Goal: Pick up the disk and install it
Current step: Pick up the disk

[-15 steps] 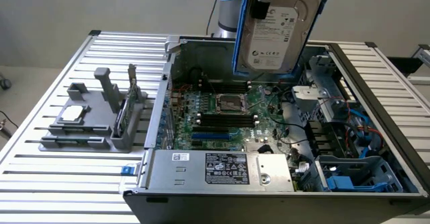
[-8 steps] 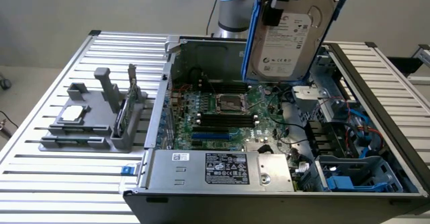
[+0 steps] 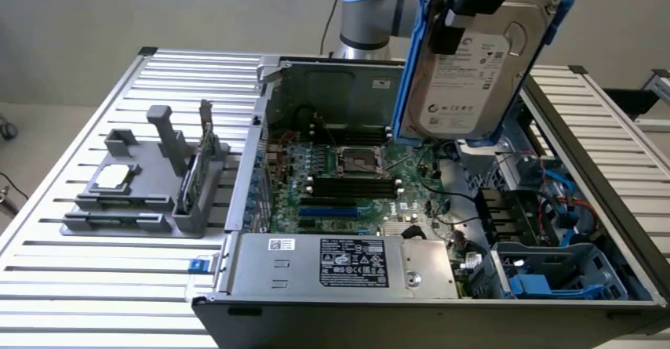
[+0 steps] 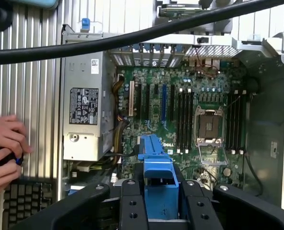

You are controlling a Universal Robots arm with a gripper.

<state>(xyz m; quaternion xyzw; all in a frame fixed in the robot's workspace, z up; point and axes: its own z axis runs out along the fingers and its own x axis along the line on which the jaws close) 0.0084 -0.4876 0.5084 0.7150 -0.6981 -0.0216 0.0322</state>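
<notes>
Above open case [image 3: 335, 82], disk [image 3: 473, 82] aloft, cable [image 4: 132, 37] crossing

The arm [image 3: 366, 12] is seen at the far side of the scene, its blue-grey joint set above a silver link. The pincer [image 3: 468, 19] is held high and is clamped on the upper part of the disk [image 3: 471, 82], which is carried upright and slightly tilted. In the wrist view the pincer [image 4: 162, 206] is pointed downward, and its two black fingers [image 4: 132, 208] are pressed against either side of the disk.
</notes>
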